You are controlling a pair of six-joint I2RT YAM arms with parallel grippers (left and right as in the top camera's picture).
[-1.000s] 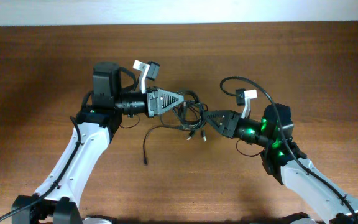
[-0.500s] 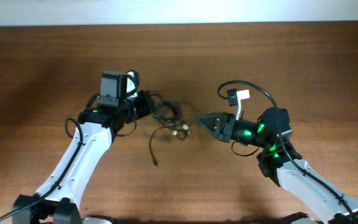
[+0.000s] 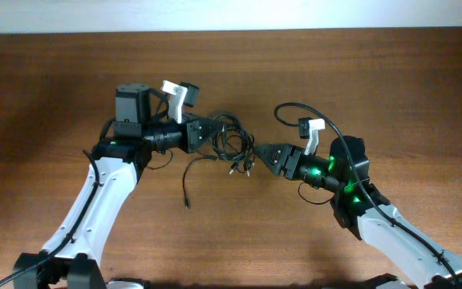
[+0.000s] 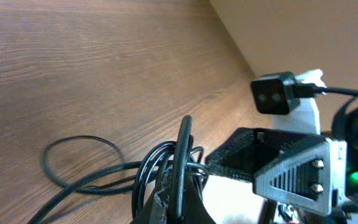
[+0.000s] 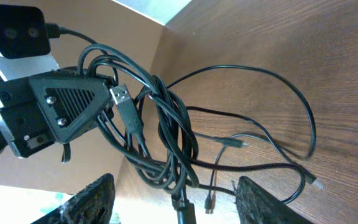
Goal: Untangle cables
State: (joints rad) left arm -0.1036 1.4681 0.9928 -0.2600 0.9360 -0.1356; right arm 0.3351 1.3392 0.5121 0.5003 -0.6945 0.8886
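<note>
table: plain brown wood, takes up pretty much the whole overhead view
left arm: comes in from the near left corner and reaches toward the middle
right arm: comes in from the near right, green lights on, pointing left at the same spot
cables: one knotted black clump over the center of the table, right between the two tools, with loops sticking out on the far side
left gripper: clamped down on the left side of the clump; its wrist cam shows the cords pinched between its fingers
right gripper: fingers spread wide, nose right at the right edge of the clump; several cords run between the fingers, nothing pinched
loose strand: trails off the clump toward the near left and hangs above the wood
plug ends: a few small ones poke out on the near side of the clump
</note>
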